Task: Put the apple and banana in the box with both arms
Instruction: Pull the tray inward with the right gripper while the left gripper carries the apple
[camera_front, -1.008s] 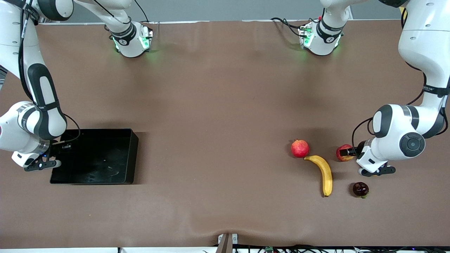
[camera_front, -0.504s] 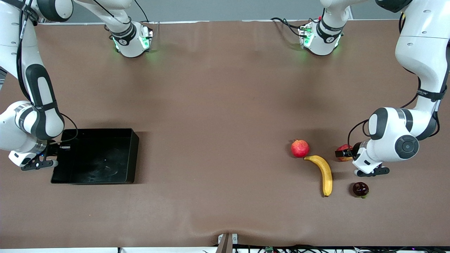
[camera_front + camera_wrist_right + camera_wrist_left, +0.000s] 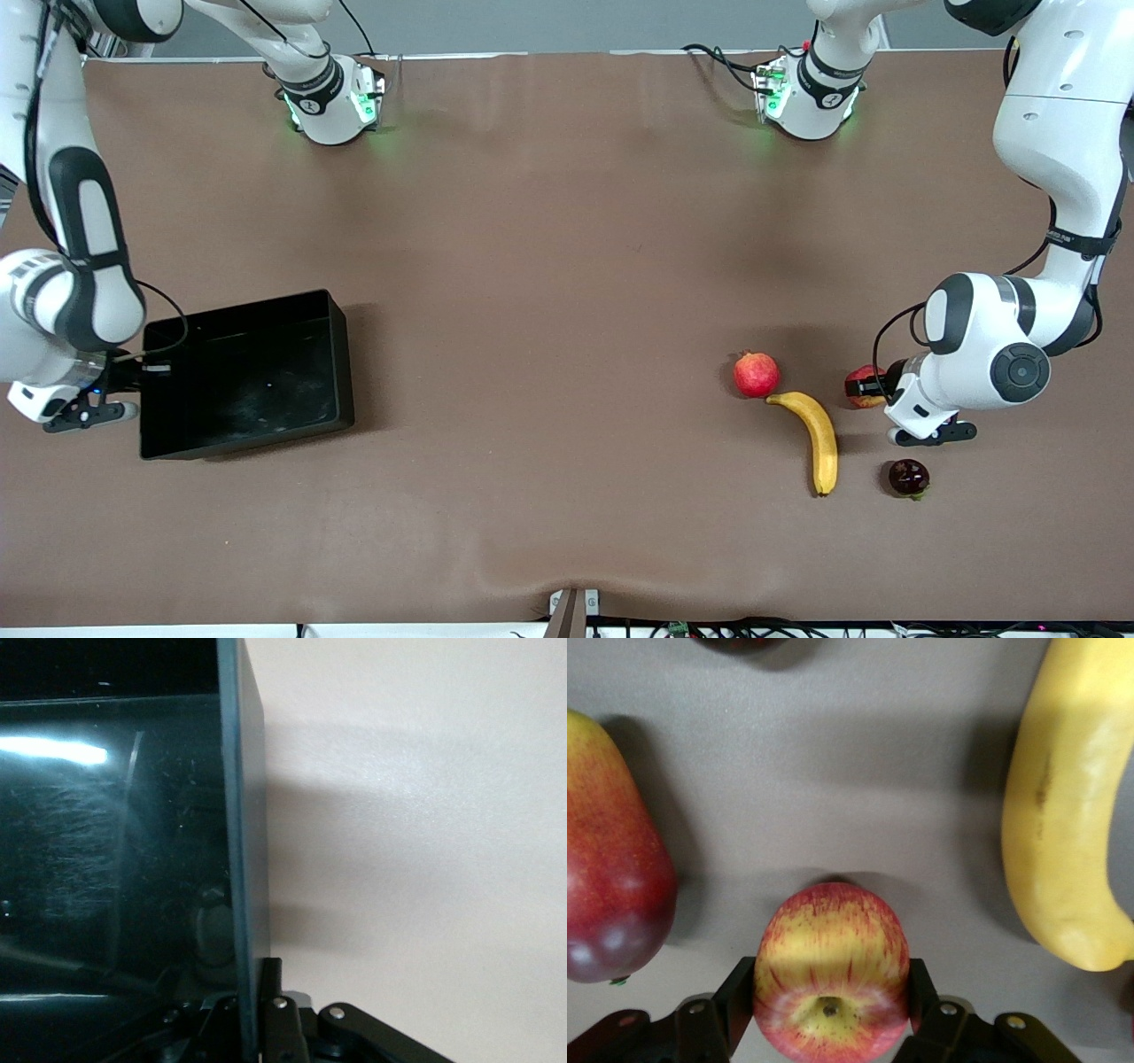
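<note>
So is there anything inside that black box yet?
No fruit shows in the box: only its bare, shiny black floor. The right gripper pinches one wall, hiding a small strip there.

Even overhead light, soft shadows beside the fruit, white glare streak inside the box (image 3: 106, 815), wrist close-ups slightly soft

My two arms are glossy white shells with black bands at the joints, and black cables loop along the forearms. Each round base glows green and carries a black ring. The left claw (image 3: 864, 386) and right claw (image 3: 146, 370) are small and black, with silver screws in their finger mounts.
</note>
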### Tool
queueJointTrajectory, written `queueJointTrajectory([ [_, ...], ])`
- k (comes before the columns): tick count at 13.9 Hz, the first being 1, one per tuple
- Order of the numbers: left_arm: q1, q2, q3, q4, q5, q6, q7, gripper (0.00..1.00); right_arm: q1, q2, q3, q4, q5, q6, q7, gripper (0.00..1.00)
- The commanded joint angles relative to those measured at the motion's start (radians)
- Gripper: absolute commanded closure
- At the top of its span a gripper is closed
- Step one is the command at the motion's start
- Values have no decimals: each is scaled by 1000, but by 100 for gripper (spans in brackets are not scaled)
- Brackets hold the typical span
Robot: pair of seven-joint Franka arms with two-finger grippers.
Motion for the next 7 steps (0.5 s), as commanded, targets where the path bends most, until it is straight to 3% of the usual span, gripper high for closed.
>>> queueJointTrajectory([
  [1, -2, -86, -8, -6, -1, -73, 7, 100, 31, -140, 1, -23, 5, -111, 10, 100],
  [4, -2, -181, -47, -6, -1, -182, -2, 100, 59, -203, 21, -18, -3, -188, 117, 100],
  [7, 1, -245, -93, -11, -15, -268, -16, 100, 64, -241, 127, -20, -41, -212, 278, 100],
])
